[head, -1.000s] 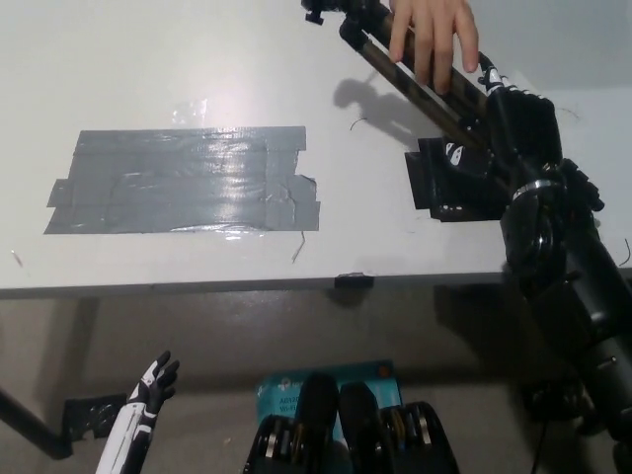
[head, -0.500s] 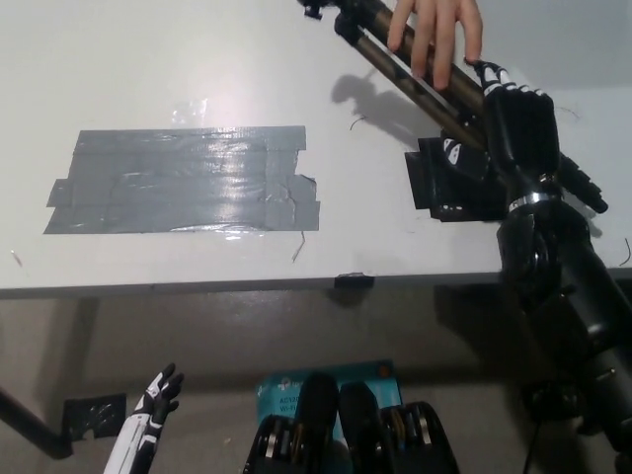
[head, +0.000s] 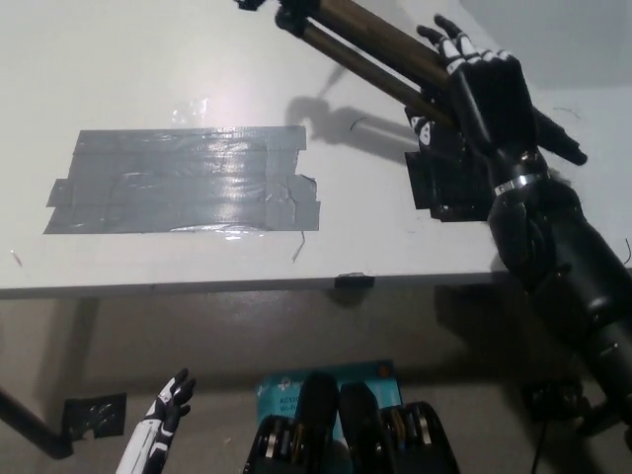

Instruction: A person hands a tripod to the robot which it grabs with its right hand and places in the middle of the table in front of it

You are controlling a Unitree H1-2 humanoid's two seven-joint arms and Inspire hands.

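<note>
The right robot hand (head: 484, 94) is raised over the far right part of the counter (head: 148, 69), with its black forearm rising from the lower right corner; it is gripping the tripod (head: 385, 38), with the palm against the folded legs and the fingers (head: 449, 44) curled over them from the far side; the knuckles carry small white markings, and a bright metal ring shows at the wrist.

The tripod is held in the air at a slant, from the top edge of the picture down towards the right; its legs are smooth brownish tubes lying side by side, joined near the top edge by black fittings; a black tapered end sticks out past the robot hand on the right; its head end is cut off by the top edge. It casts a soft grey shadow (head: 326, 109) on the counter, so it is lifted clear of the surface and not at the middle.

The counter is plain, matt and white with a straight front edge; a broad patch of grey tape (head: 183, 183) lies on its left-middle part, made of overlapping strips, wrinkled and shiny where the light hits; a dark rectangular patch (head: 444, 193) sits on the counter just under the right robot hand, partly hidden by it; a thin loose thread (head: 296, 247) lies near the tape's right edge.

The left robot hand (head: 168, 410) rests low at the bottom left, below the counter's front edge; it is white with dark fingertips, its fingers spread apart, holding nothing.
</note>
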